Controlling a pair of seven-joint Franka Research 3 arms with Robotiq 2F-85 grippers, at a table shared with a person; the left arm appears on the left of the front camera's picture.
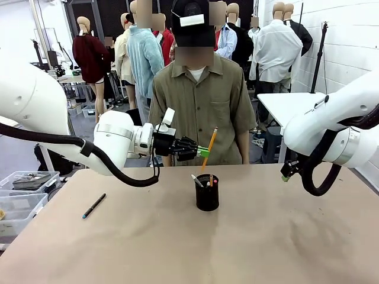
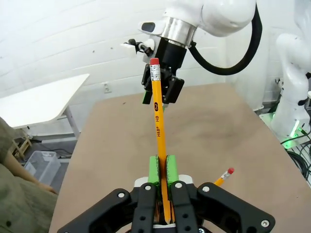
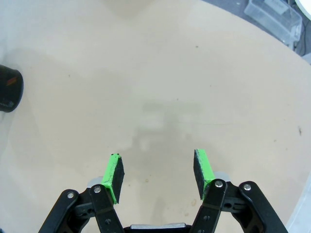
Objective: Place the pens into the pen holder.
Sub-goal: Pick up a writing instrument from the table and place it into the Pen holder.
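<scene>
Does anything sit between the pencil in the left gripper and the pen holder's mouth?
Nothing visible does. The left gripper holds the held pencil in the air just above the pen holder. A whitish pen and a second pencil already lean inside, seemingly leaving room.

Left arm [image 1: 112, 139] reaching toward middle, left jaws clamped; right arm [image 1: 320, 127] raised, right jaws apart.

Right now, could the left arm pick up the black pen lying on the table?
Probably not yet: its claw is shut on a pencil, though the pen lies unblocked on its side.
</scene>
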